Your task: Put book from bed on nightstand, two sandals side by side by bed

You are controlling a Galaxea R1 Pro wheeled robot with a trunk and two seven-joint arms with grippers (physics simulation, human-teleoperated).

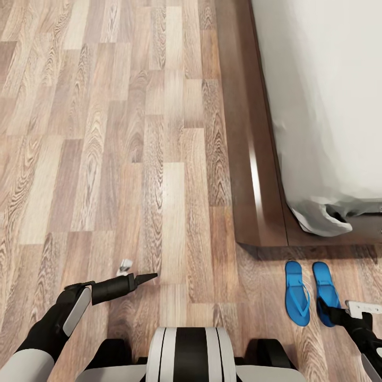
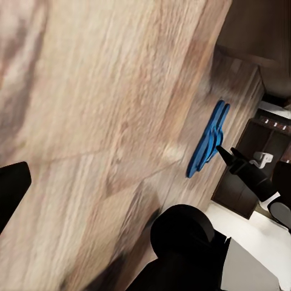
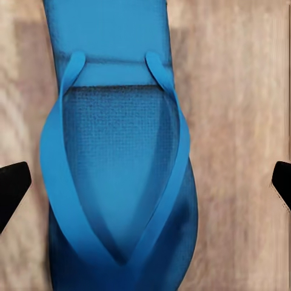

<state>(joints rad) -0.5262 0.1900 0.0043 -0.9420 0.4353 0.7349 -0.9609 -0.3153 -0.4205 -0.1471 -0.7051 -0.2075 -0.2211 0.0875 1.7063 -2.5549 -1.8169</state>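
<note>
- Two blue sandals lie flat on the wood floor just off the foot corner of the bed (image 1: 318,106): left sandal (image 1: 296,293) and right sandal (image 1: 324,292), parallel, close, a thin strip of floor between them.
- Both sit just beyond the bed's dark frame edge (image 1: 249,175), toes pointing away from the bed.
- Right gripper (image 3: 145,182) hangs straight over the right sandal; wrist view shows its fingertips (image 3: 13,185) spread wide, one either side of the sole, nothing held.
- In the head view the right arm covers that sandal's near end; contact with the strap can't be told.
- Left gripper (image 1: 139,278) hovers over bare floor, well apart from the sandals on the side away from the bed; its tip reads as one dark point, so apart or together can't be told.
- Book and nightstand: nothing to report here.
- Risk: pair already looks side by side next to the bed. Any descent or closing now could drag the right sandal, twist it out of parallel or push it into its neighbour.
- Risk: pulling the right arm away low could catch the strap (image 3: 54,151) on a fingertip and flip or slide the sandal.
- Risk: base sits right beside the pair; a turn or roll toward the bed could run a wheel or the trunk over them.
- Risk: swinging the right arm toward the bed could clip the frame corner.
</note>
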